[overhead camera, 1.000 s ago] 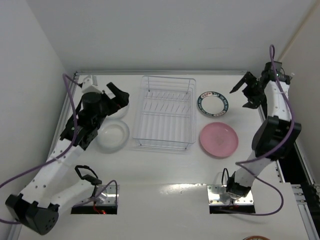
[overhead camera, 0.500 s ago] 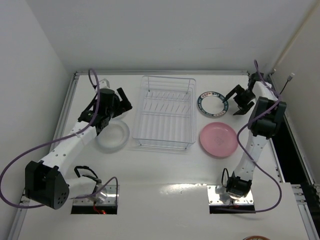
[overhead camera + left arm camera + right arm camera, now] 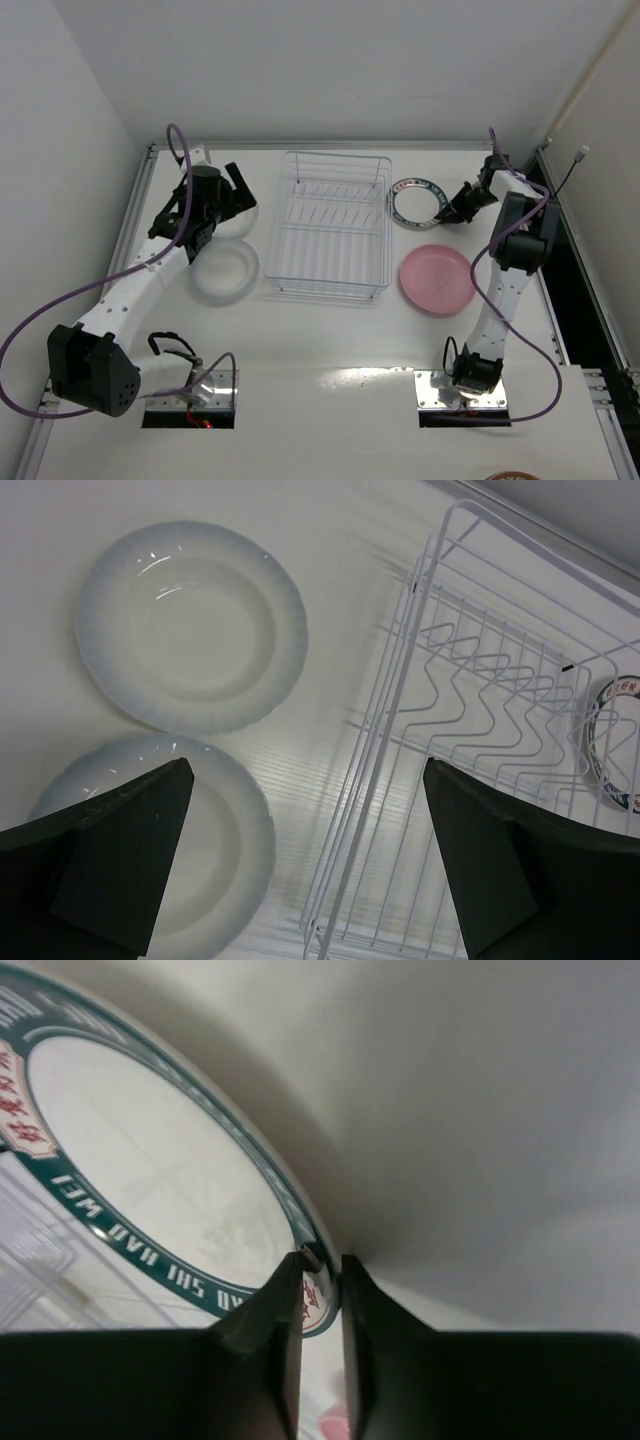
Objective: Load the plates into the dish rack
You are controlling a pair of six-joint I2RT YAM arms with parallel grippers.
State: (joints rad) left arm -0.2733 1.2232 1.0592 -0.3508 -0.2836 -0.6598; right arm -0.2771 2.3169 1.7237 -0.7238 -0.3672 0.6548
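The patterned plate [image 3: 150, 1160] is white with a dark green rim band carrying white lettering and red marks. It lies at the far right of the table [image 3: 330, 340], just beside the right wall of the dish rack [image 3: 328, 288]. The right gripper [image 3: 320, 1265] reaches it from the right, and its jaws are pinched together on the plate's right rim, one finger [image 3: 265, 1340] on each face. From above the plate still looks flat, its gripped edge not yet lifted off the table.

The rack is a see-through white wire basket with rows of zigzag prongs, standing mid-table between the two arms. The pink plate [image 3: 437, 280] is matte and lies flat nearer the arm bases, just in front of the patterned plate and apart from it.

Left of the rack lie two translucent glass plates with faintly scalloped rims. The far glass plate [image 3: 190, 625] and the near glass plate [image 3: 220, 860] lie almost edge to edge. The left gripper [image 3: 238, 190] hangs above them with its jaws spread wide and nothing between them. In its wrist view the left finger covers part of the near glass plate, and the right finger covers part of the rack's wire floor.
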